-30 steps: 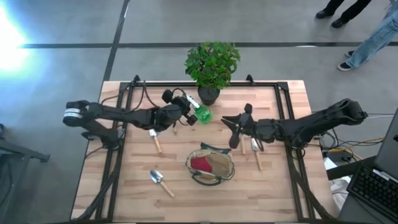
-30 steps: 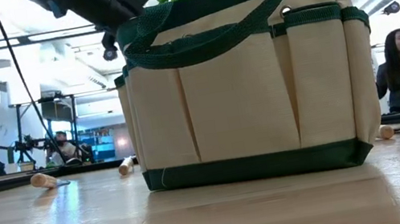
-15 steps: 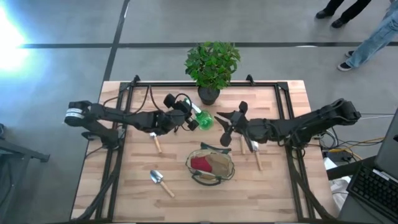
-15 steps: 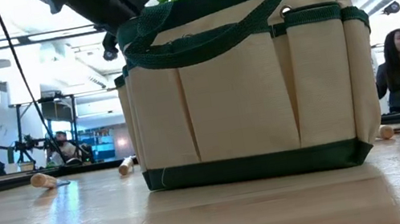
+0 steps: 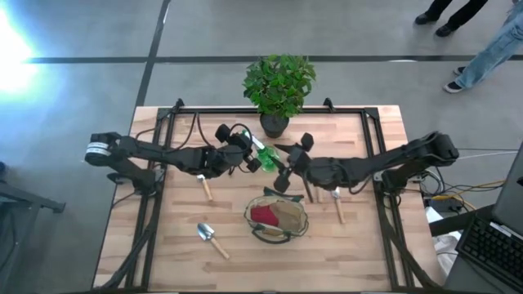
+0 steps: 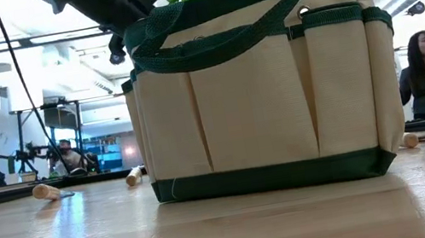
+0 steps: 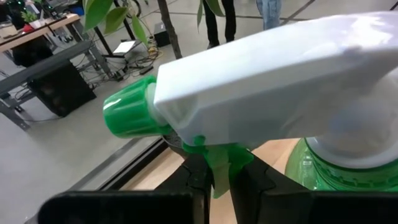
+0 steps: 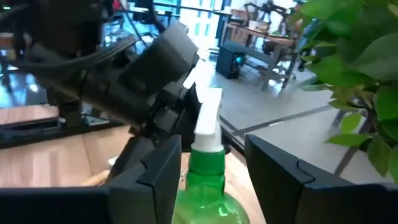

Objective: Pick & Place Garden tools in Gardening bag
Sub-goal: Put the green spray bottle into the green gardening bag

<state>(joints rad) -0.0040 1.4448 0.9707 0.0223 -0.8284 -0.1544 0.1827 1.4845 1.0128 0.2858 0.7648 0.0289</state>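
The left gripper (image 7: pixel 217 186) has its fingers (image 7: pixel 193 180) pinching the green trigger of the spray bottle (image 5: pixel 267 153), whose white head and green nozzle fill the left wrist view. The right gripper (image 8: pixel 208 168) meets it from the other side — its fingers (image 8: pixel 158 177) spread wide, one on each side of the bottle's green body and neck, not visibly pressing on it. In the high view the two grippers come together just above the centre of the frame, the left arm reaching in from the left edge, the right arm from the right.

Below them, at lower centre, the gardening bag (image 5: pixel 278 219) stands on the counter (image 5: pixel 359 245) with a red scoop-like piece (image 5: pixel 263 215) inside. A trowel (image 5: pixel 211 239) lies lower left of the bag; another wooden-handled tool (image 5: pixel 337 206) lies to its right, one more (image 5: pixel 206 188) under the left arm. The potted plant (image 5: pixel 278 86) stands at upper centre — just behind the bottle.
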